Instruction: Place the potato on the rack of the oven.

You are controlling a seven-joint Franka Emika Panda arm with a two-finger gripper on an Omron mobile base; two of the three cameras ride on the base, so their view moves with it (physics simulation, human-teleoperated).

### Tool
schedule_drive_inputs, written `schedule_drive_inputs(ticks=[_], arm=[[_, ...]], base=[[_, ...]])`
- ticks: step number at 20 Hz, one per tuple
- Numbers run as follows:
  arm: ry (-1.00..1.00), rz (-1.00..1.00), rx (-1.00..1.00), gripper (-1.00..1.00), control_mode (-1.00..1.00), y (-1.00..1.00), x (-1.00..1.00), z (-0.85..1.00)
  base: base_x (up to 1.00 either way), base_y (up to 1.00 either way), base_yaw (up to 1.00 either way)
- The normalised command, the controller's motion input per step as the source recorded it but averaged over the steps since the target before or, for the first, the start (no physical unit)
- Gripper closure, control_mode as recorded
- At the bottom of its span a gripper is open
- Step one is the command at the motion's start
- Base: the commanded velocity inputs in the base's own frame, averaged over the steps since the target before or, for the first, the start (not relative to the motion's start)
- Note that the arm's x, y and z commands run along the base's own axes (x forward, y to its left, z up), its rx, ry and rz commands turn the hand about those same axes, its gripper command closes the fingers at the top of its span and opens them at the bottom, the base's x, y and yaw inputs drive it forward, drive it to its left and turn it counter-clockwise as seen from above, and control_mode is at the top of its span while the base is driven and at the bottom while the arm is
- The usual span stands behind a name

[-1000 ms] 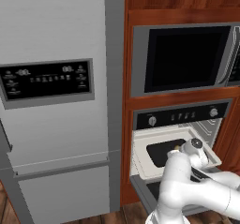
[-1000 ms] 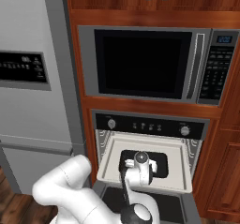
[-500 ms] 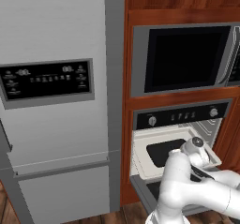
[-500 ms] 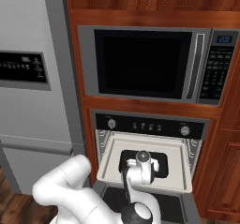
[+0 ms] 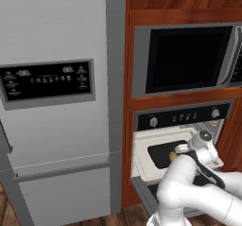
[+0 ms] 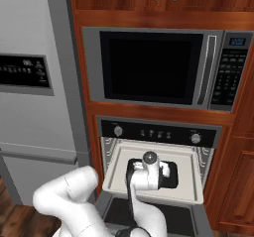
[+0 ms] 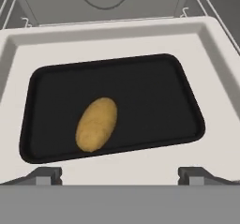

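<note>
The potato [image 7: 96, 124] is seen lying on its side on the rack [image 7: 140, 87], a dark flat tray with rounded corners, in the near left part of it. It rests free, with nothing touching it. The rack sits on a pale cream pull-out surface [image 7: 117, 38] of the oven [image 6: 158, 132], which is drawn forward out of the cavity; a light border of that surface is left all round the dark tray.

The tool [image 7: 120, 175] is held just above the near edge of the rack, its two small dark fingertips [image 7: 44, 175] spread wide apart at either side, so it is released and nothing is grasped. The potato lies between the fingertips in the hand view, a little beyond them and nearer the left one.

In the left base view the potato [image 5: 173, 155] shows as a small yellowish spot just beside the white wrist, on the rack [image 5: 163, 152]. The oven's black control strip [image 5: 182, 117] with a silver knob at each end is seen above the opening. A steel microwave [image 6: 151, 67] with a black window is mounted above the oven, and a tall grey fridge [image 5: 52, 102] stands to the left.
</note>
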Motion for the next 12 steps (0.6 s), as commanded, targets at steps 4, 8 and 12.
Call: schedule_drive_inputs(ticks=[4, 8, 12], arm=[[0.05, -0.11, 0.00, -1.00, -1.00, -0.01, -0.66, 1.00], [0.01, -0.09, 0.08, -1.00, -1.00, -0.28, -0.85, 1.00], [0.00, -0.09, 0.13, -1.00, -1.00, -0.32, -0.87, 1.00]], base=[[0.00, 0.00, 0.00], [0.00, 0.00, 0.00], [0.00, 0.00, 0.00]])
